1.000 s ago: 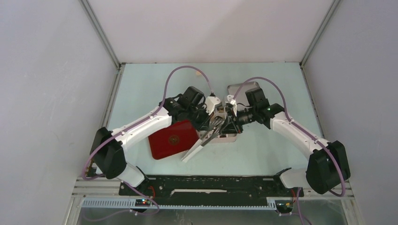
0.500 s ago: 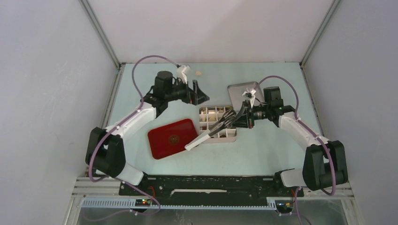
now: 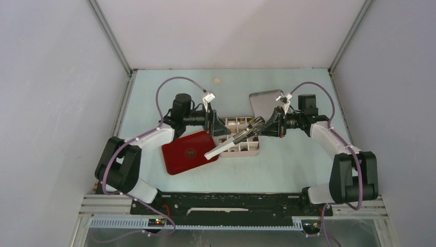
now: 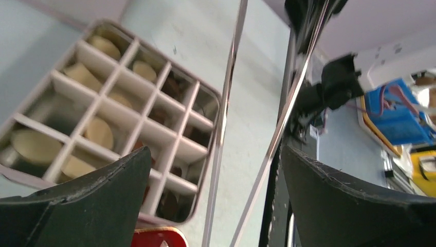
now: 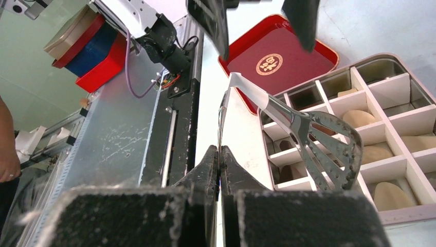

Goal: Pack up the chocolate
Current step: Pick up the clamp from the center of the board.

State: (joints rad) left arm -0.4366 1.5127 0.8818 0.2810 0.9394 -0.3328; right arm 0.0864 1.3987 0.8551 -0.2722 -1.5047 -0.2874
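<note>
The chocolate lies in a white divided box: cream pieces and dark ones in separate cells. My right gripper is shut on one thin arm of metal tongs, whose perforated heads hang over the box. The left gripper is open at the box's left edge. In the left wrist view the tongs' two arms run between its wide fingers without touching them. One loose round piece lies far back on the table.
A red tray with a gold emblem lies left of the box, its corner under my left gripper. A grey lid rests behind the right gripper. Side walls enclose the table.
The left gripper let go of the tongs and opened, swung out to the back left, then came back to the box's left edge. My right gripper closed on the tongs and drew back slightly.
</note>
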